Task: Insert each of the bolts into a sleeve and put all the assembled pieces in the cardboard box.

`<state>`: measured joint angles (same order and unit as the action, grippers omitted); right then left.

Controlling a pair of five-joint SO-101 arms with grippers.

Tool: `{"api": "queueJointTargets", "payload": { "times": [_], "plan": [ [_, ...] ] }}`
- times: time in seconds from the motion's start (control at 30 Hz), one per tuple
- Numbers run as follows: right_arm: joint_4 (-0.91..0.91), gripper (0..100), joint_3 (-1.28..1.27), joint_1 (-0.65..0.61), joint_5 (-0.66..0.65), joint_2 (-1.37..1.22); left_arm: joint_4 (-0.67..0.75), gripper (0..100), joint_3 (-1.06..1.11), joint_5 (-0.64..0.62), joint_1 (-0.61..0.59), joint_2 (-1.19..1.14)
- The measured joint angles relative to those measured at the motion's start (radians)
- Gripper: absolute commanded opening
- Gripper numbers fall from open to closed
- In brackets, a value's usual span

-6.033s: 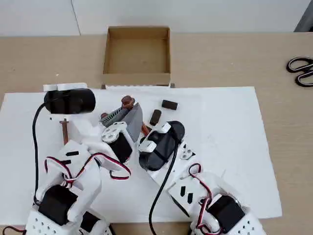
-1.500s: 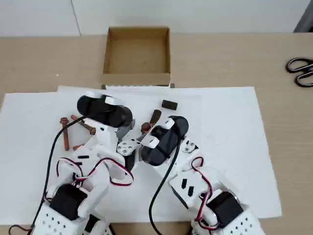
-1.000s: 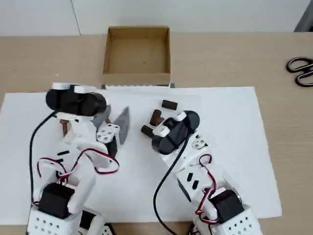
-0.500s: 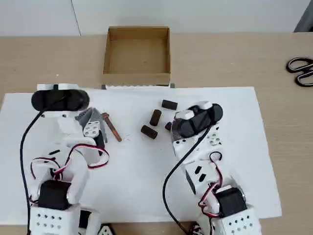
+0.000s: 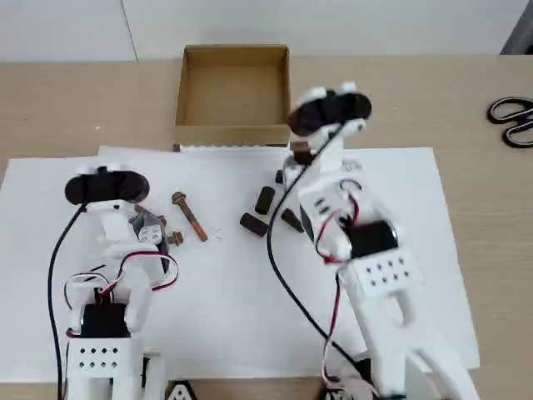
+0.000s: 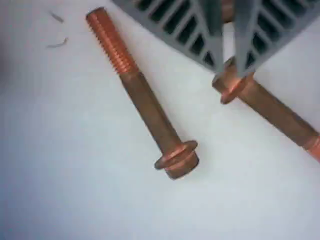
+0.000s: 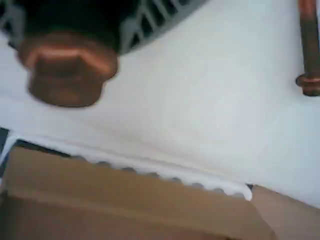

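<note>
My right gripper (image 5: pixel 301 157) hangs just in front of the cardboard box (image 5: pixel 233 133), shut on an assembled piece: a copper bolt (image 7: pixel 67 67) seated in a dark sleeve (image 7: pixel 60 15). The right wrist view has the box wall (image 7: pixel 125 200) close below the piece. Four loose dark sleeves (image 5: pixel 265 198) lie on the white paper beside that arm. My left gripper (image 5: pixel 148 227) is low at the paper's left side. Its grey fingers (image 6: pixel 250 35) are shut, tips (image 6: pixel 227 67) just over the head of one bolt (image 6: pixel 270 107). Another bolt (image 6: pixel 145 100) lies free beside it.
A white paper sheet (image 5: pixel 375 250) covers the near half of the wooden table. Scissors (image 5: pixel 512 117) lie at the far right edge. One more bolt (image 7: pixel 310 45) lies on the paper off to the side in the right wrist view.
The arms have drawn apart. The right arm stretched toward the box with the bolt-and-sleeve piece. The left arm swung left, and a bolt now lies free on the paper.
</note>
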<state>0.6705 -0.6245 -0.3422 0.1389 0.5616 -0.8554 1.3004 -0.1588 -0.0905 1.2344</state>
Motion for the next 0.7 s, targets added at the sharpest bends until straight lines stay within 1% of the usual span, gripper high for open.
{"api": "queueJointTargets", "payload": {
  "times": [0.1, 0.2, 0.47, 0.7],
  "plan": [
    [0.0, 0.2, 0.161, 0.0, 0.0, -0.166, 0.026, 1, 0.041, 0.048, 0.0, 0.002],
    [0.0, 0.2, 0.339, 0.0, 0.0, -0.324, 0.032, 1, 0.052, 0.064, 0.0, 0.002],
    [0.0, 0.2, 0.83, 0.0, -0.098, -0.717, 0.049, 1, 0.054, 0.069, 0.0, 0.0],
    [0.0, 0.2, 1.122, 0.0, -0.176, -0.982, 0.049, 1, 0.078, 0.068, 0.0, 0.0]
  ]
}}
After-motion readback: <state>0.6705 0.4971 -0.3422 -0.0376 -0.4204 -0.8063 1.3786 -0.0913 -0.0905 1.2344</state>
